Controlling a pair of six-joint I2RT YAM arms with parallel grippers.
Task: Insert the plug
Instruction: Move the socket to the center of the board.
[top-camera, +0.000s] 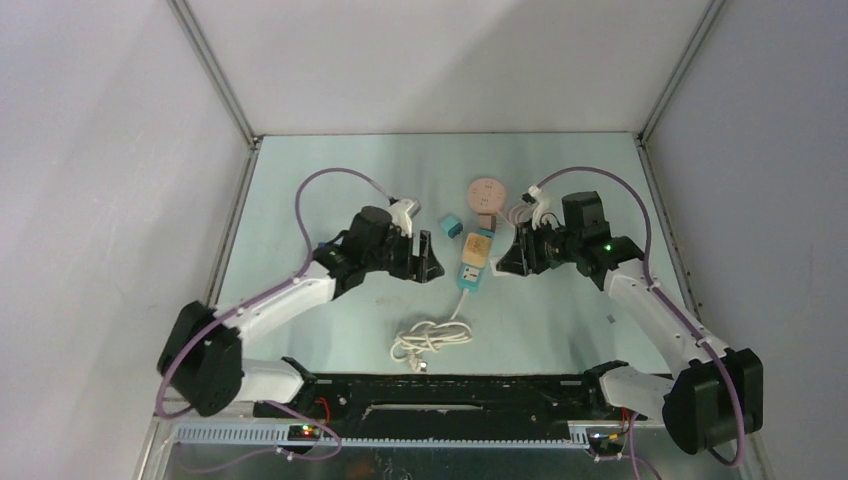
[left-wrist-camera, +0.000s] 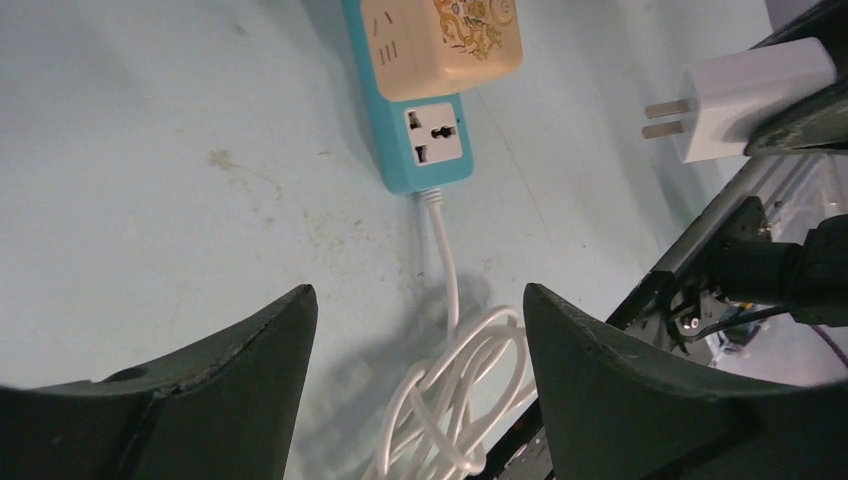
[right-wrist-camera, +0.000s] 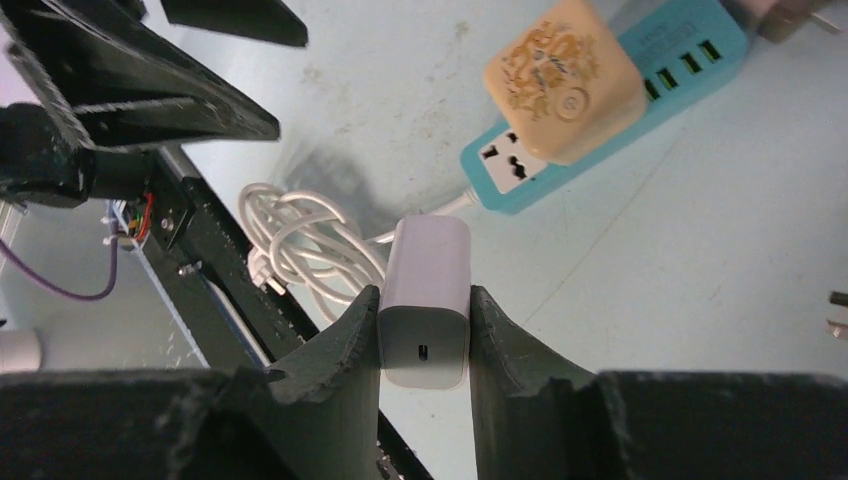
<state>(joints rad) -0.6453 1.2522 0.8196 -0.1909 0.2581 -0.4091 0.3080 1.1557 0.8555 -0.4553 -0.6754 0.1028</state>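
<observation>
strip (top-camera: 467, 277) mid-frame in top view, adapter (top-camera: 479, 246) on its upper end, cable coil (top-camera: 430, 340) below. block (top-camera: 450, 226) just upper-left of strip, disc (top-camera: 487, 190) above it. left gripper (top-camera: 428, 258) left of strip; right gripper (top-camera: 508, 256) right, plug (right-wrist-camera: 428, 300) between its fingers.

Top overhead, far; wrist views close, all share power strip (left-wrist-camera: 428, 150).

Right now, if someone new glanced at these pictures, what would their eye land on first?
First, the small white charger plug pinched in the right gripper, just right of centre. Beside it lies the turquoise power strip, a beige printed adapter seated on it and one socket free at its cable end. The left gripper hangs open and empty on the strip's other side.
</observation>
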